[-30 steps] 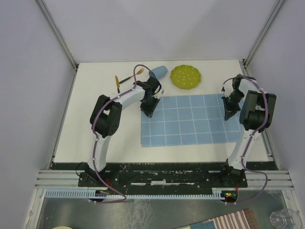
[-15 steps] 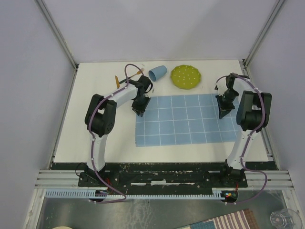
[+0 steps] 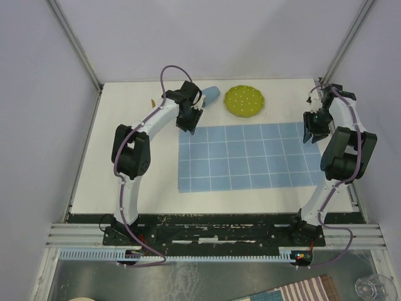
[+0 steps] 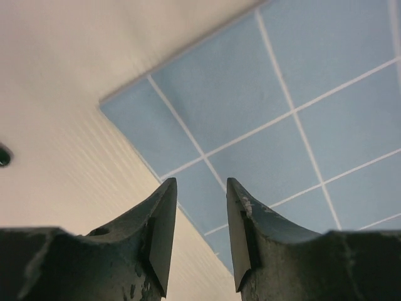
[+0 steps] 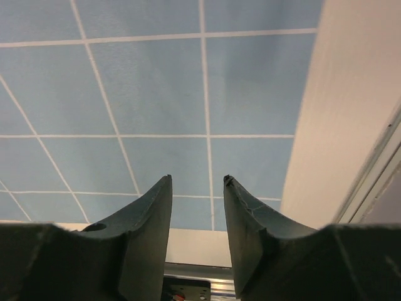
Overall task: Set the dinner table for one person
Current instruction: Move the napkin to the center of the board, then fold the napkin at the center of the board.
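Across the middle and 3 o'clock side of the dinner table, a matte white slab, a thin light-blue cloth with a white grid lies flat. The left gripper hovers over its 11 o'clock corner and the right gripper over its 1 o'clock corner, both moderately parted and holding nothing. Laying the mat looks finished. Next probably comes a grasp on the round, dotted green plate at 12 o'clock, or righting the tipped blue cup at 11.

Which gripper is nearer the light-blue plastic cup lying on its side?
Left. The left gripper hangs beside the light-blue cup, over the blue grid cloth's far-left corner; the right gripper is across the cloth at its right edge.
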Robot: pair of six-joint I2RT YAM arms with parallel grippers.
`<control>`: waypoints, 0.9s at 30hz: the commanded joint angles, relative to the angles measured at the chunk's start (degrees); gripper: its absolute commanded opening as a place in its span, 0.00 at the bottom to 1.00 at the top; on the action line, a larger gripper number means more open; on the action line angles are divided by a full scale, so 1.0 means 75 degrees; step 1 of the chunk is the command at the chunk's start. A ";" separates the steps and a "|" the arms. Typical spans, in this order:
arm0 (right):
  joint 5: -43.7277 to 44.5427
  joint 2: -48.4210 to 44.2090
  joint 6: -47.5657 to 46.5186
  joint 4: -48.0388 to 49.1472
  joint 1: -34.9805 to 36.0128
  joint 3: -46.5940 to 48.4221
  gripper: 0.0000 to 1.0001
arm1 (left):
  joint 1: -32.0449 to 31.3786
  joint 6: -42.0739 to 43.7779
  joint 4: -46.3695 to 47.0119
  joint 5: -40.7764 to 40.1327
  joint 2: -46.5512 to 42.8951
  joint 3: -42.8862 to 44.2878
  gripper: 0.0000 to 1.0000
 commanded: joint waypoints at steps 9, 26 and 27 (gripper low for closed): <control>0.0476 0.0905 -0.0326 0.0048 -0.0659 0.0464 0.48 | -0.0005 0.0289 -0.0420 0.0405 0.0725 0.1806 0.45; 0.0388 0.1508 -0.0642 0.0099 -0.1397 0.0192 0.47 | 0.0230 0.0549 -0.0311 0.0078 -0.0479 0.0307 0.45; 0.0309 0.1555 -0.0656 0.0093 -0.1395 0.0159 0.47 | 0.0238 0.0539 -0.0340 0.0069 -0.0482 0.0313 0.45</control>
